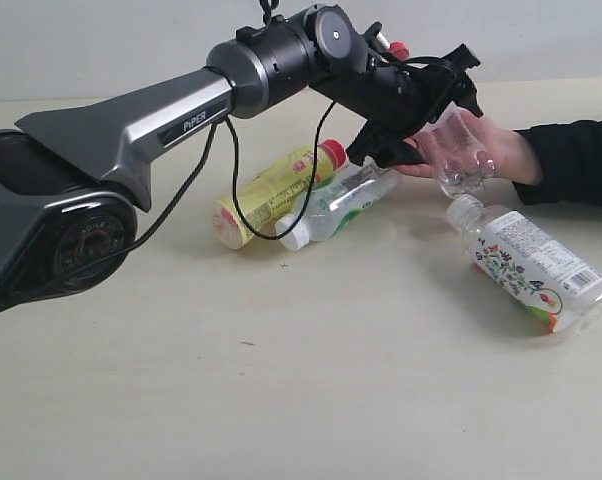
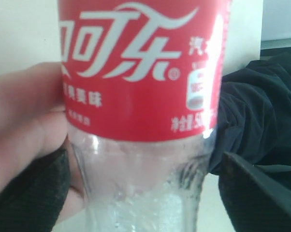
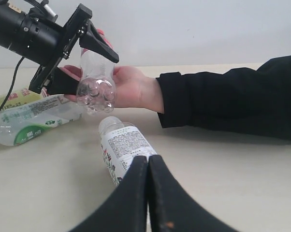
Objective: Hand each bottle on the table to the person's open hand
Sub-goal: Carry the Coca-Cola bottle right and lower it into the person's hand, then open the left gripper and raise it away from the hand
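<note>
Shut tight, the right gripper (image 3: pixel 148 193) sits well back from the hand (image 3: pixel 131 87), the flowered bottle (image 3: pixel 123 145) between them. Left wrist view: the left gripper (image 2: pixel 145 193) stands wide around the red-labelled bottle (image 2: pixel 140 87), which leans against the hand, a gap showing on one side. Exterior view: that bottle stands steeply, cap above the hand, base at the palm.

Pale beige wooden table (image 1: pixel 281 400): yellow-labelled red-capped plastic bottle (image 1: pixel 271 192) and clear white-capped green-white-labelled bottle (image 1: pixel 343 205) lie side by side toward far edge, mid-table. Wide clear floral-labelled bottle (image 1: pixel 531 265) lies toward right side, before person's open hand (image 1: pixel 508 152). Clear red-labelled bottle (image 1: pixel 457 152) on that hand, between left gripper (image 1: pixel 446 132) jaws.
</note>
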### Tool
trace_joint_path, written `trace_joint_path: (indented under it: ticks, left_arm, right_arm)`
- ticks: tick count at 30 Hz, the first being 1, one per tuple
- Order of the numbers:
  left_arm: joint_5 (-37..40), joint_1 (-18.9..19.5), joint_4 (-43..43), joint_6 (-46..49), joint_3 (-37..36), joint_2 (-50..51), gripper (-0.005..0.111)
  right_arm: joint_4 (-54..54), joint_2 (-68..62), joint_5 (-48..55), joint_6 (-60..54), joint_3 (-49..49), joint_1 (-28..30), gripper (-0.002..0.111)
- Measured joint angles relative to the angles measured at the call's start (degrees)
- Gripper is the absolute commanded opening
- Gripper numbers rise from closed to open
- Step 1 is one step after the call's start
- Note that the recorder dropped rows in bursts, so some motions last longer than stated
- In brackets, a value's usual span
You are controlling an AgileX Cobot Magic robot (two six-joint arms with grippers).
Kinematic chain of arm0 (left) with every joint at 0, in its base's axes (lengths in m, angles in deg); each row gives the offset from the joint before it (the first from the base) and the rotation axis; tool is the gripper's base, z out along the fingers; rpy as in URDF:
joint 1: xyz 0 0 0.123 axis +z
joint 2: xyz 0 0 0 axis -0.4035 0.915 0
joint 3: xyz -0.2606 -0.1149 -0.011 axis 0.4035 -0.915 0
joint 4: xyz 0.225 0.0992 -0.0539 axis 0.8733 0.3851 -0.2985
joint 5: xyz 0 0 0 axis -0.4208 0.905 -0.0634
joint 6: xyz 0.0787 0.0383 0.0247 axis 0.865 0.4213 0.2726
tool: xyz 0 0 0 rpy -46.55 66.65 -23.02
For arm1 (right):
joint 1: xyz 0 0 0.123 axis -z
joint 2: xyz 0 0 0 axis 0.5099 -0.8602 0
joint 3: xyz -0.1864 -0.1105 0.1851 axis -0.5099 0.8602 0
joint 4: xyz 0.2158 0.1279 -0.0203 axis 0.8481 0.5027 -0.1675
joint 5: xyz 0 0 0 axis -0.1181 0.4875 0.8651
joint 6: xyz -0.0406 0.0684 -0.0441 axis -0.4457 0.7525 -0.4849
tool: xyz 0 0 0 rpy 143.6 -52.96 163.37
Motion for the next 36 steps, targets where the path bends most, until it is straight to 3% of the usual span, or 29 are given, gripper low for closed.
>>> trace_joint_path:
  ticks: [8, 28, 36]
  left_arm:
    - [3.6, 0.0, 0.0, 3.1, 0.0, -1.8, 0.081]
    - [23.5, 0.0, 5.5, 16.3, 0.1, -13.3, 0.081]
    - [27.3, 0.0, 9.7, 23.1, 0.1, -18.8, 0.074]
  right_arm:
    - [0.0, 0.0, 0.0, 0.0, 0.0, 0.0, 0.0]
    - [0.0, 0.0, 0.0, 0.0, 0.0, 0.0, 0.0]
    - [0.0, 0.0, 0.0, 0.0, 0.0, 0.0, 0.0]
